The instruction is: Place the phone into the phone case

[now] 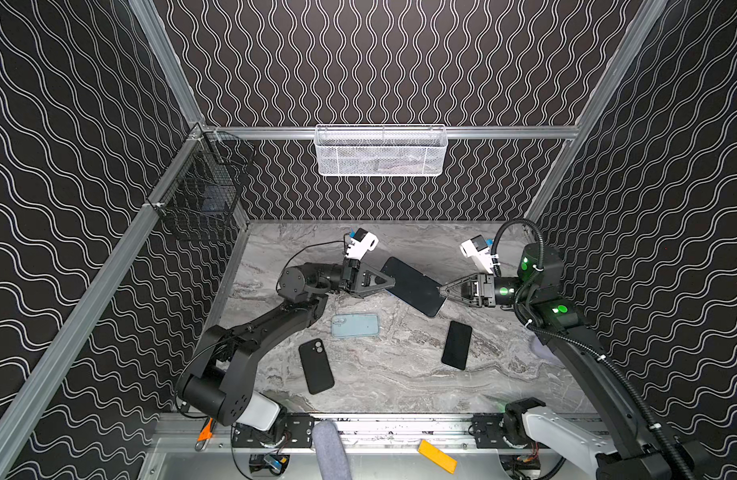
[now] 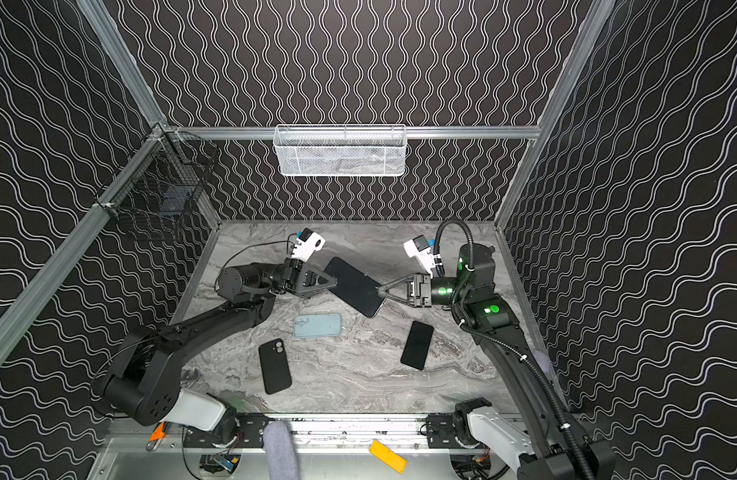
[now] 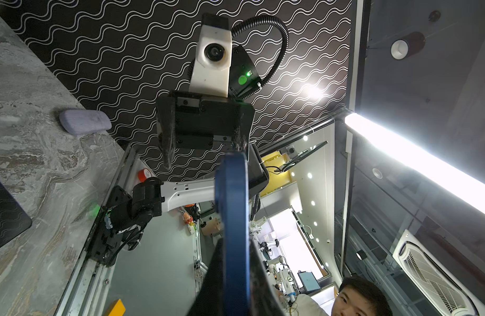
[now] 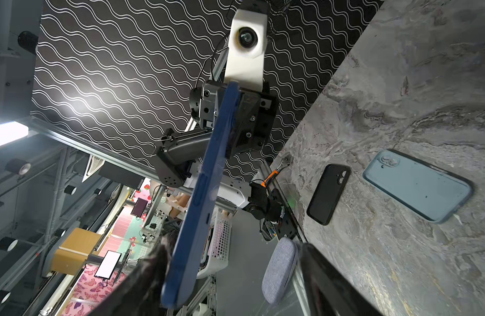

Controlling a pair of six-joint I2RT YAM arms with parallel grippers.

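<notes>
The blue phone point(image 1: 412, 286) shows a glossy glass face and smooth edge; the pale blue case point(image 1: 355, 325) looks glossy, translucent plastic; the black case point(image 1: 315, 365) is matt; my table point(image 1: 400, 382) is smooth, stone-veined; my basket point(image 1: 381, 153) is white metal mesh.

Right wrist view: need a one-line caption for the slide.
Left gripper holds the blue phone edge-on; the right gripper, fingers open, straddles its near end.

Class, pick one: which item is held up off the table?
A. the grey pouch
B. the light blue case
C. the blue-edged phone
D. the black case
C: the left gripper clamps the blue-edged phone above the table; the light blue case and black case lie flat on it.
</notes>
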